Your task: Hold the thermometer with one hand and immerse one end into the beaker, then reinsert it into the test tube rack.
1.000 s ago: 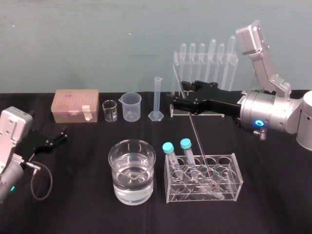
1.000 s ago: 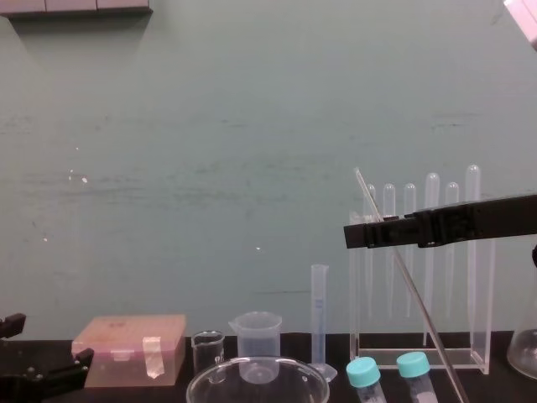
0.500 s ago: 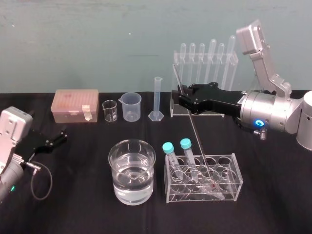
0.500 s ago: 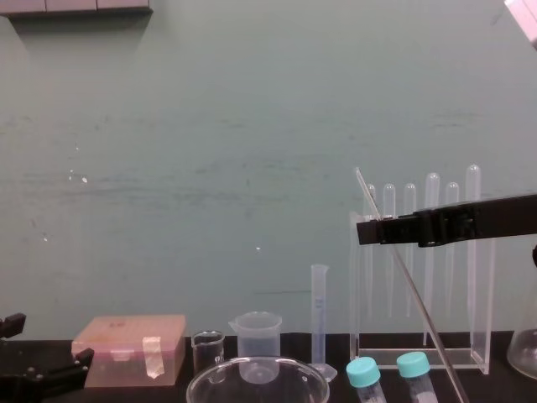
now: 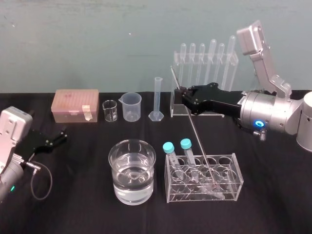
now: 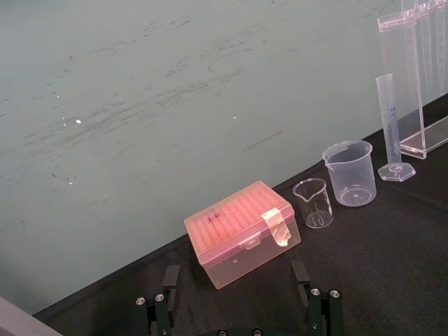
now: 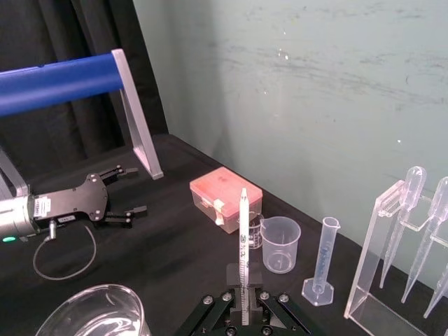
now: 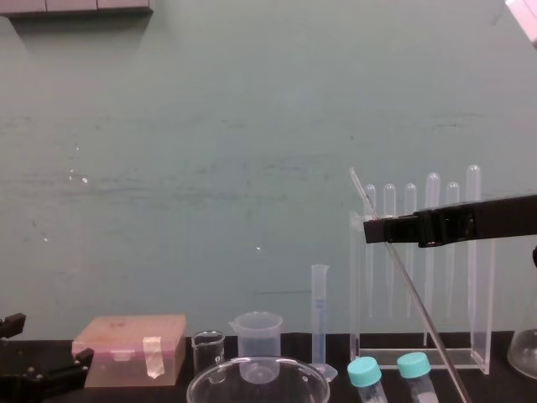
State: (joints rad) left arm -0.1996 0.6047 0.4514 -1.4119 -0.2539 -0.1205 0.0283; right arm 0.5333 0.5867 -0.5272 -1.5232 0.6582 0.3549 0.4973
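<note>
1. Since a second ago, the right gripper has drawn its spread fingers together. It now clenches the thermometer high on the rod, just under the top end.
2. The thermometer leans. Its lower end sits in the low test tube rack, near two teal-capped tubes, and its upper end tilts back and leftward. A high grip leaves the whole lower length free for dipping.
3. In the right wrist view the thermometer rises centred between the closed fingers, a hold that should resist twisting.
4. The beaker, part-filled with water, stands just left of the rack without touching it. The carry for the dip looks short.
5. The left gripper, spread and empty, is held still above the table at far left.
</note>
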